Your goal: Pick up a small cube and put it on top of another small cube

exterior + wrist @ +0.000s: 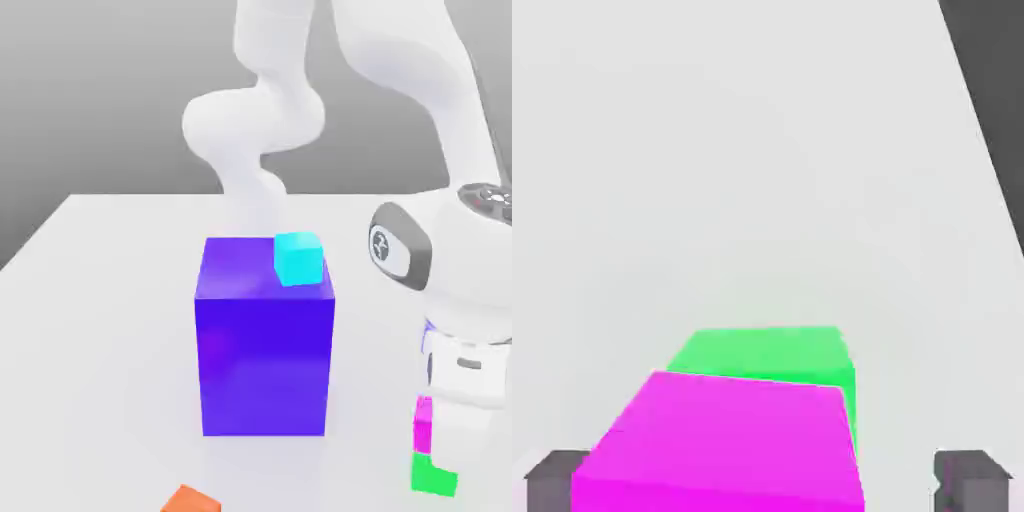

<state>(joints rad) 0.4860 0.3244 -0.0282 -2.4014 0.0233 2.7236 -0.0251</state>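
Magenta cube (727, 430) sits upright on top of bright green cube (432, 476), slightly offset, green's top partly exposed.

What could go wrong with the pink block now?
The magenta cube sits on the green cube, but not lined up neatly: some of the green top peeks out past it. That might make it a bit easier to tip off.

The gripper is open around the magenta cube, with one finger right by its side and a gap on the other side. If it moves sideways, that near finger could nudge the cube and maybe knock it down.
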